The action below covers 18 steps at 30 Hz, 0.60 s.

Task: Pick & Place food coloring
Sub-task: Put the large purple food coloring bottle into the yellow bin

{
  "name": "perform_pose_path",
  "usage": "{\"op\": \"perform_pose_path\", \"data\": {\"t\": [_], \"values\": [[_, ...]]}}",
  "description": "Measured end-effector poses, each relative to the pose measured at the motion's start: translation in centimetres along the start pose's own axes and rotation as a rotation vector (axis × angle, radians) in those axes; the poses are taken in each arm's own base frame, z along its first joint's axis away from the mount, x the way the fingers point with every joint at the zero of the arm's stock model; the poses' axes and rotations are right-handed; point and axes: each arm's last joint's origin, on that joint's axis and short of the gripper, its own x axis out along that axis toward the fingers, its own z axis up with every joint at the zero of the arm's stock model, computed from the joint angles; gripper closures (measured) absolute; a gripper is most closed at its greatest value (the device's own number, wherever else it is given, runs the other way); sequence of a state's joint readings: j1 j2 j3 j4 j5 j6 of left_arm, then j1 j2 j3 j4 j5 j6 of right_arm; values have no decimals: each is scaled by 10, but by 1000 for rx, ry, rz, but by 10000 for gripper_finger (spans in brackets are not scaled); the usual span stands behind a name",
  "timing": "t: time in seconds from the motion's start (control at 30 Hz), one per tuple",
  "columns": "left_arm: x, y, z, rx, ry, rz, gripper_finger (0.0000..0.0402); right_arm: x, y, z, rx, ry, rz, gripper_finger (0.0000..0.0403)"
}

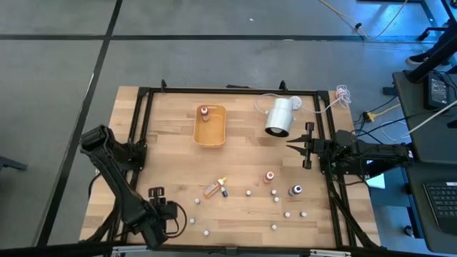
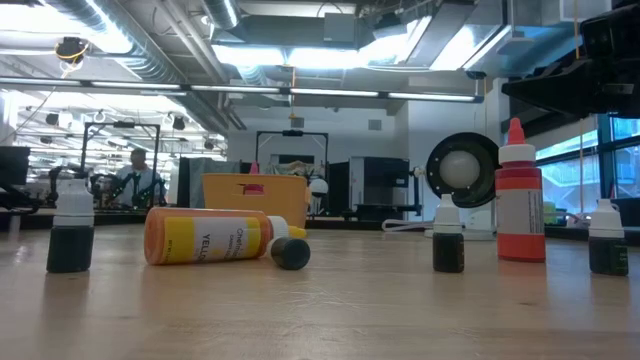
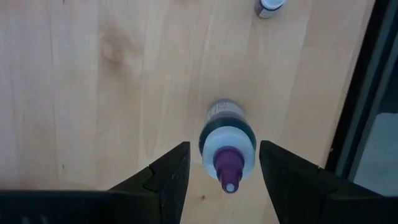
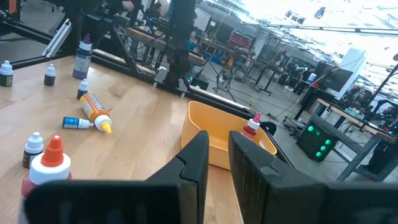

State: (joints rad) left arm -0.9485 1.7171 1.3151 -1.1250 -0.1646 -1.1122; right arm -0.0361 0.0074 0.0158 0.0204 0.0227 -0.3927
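Low at the bottom left of the high view, over the pale wooden counter [image 1: 171, 146]: the left gripper [image 1: 173, 212], fingers apart and pointing down. Directly between those fingers in the left wrist view, a small dark-bodied food coloring bottle [image 3: 227, 149] with white collar and purple tip, upright, long axis running up toward the camera, not yet touched on either side. Nearer arm by far: the left. Probably only a short drop and a squeeze needed.

Scattered across the lower middle and lower right: more tiny white-capped bottles, an orange one lying on its side [image 1: 211, 189], a red one upright [image 1: 269, 176].

In the upper middle, the orange rectangular tray [image 1: 211, 135], one bottle already inside.

At centre right, the right gripper [image 1: 305, 145], fingers nearly together, holding nothing.
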Motion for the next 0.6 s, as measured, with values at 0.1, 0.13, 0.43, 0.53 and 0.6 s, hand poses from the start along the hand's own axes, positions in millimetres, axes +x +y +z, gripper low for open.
{"op": "perform_pose_path", "data": {"t": [0.1, 0.13, 0.43, 0.53, 0.6], "values": [[5, -2, 0, 22, 7, 12, 213, 0, 0, 0, 0, 0, 0, 336], [5, -2, 0, 30, 10, 13, 214, 0, 0, 0, 0, 0, 0, 336], [5, -3, 0, 28, 28, -3, 215, 0, 0, 0, 0, 0, 0, 336], [5, -3, 0, 28, 30, -4, 215, 0, 0, 0, 0, 0, 0, 336], [5, -3, 0, 28, 30, -3, 217, 0, 0, 0, 0, 0, -1, 336]]}}
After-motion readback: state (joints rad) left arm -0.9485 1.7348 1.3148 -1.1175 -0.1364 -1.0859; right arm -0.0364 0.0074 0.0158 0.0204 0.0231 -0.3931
